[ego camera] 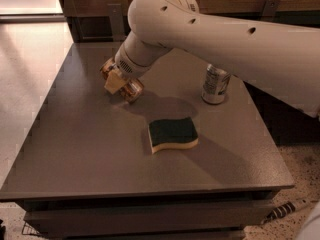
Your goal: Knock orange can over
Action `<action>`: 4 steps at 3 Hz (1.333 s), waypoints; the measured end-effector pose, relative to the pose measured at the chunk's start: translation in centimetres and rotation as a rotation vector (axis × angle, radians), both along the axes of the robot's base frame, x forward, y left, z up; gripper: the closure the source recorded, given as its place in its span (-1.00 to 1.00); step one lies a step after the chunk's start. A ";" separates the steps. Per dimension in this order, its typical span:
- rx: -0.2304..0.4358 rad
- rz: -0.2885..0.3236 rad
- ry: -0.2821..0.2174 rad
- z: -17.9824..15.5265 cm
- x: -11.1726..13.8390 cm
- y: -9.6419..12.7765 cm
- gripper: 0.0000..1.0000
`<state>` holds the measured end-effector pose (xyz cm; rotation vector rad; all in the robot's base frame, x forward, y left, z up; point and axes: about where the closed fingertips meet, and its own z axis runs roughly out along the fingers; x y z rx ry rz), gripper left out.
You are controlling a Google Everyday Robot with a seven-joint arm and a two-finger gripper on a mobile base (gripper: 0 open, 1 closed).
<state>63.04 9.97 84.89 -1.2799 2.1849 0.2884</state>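
Since orange can (pixel 132 90) looks tipped on a slant at left-rear of table (pixel 90 154), not upright, task seems nearly or already done, judging by pose. Gripper (pixel 116 80) sits right over it, touching. It's closed. Left to do: confirm can lies flat, pull arm off. Silver can (pixel 215 85) upright at right, sponge (pixel 173 134) mid-table, both well apart.

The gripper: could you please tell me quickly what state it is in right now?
Gripper: against the orange can, left rear of the table; closed.
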 end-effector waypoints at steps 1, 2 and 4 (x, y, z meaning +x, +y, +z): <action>-0.048 0.043 0.054 -1.4 0.6 1.3 1.00; -0.070 0.098 0.105 -2.7 1.4 2.8 1.00; -0.071 0.100 0.107 -2.6 1.3 2.9 0.24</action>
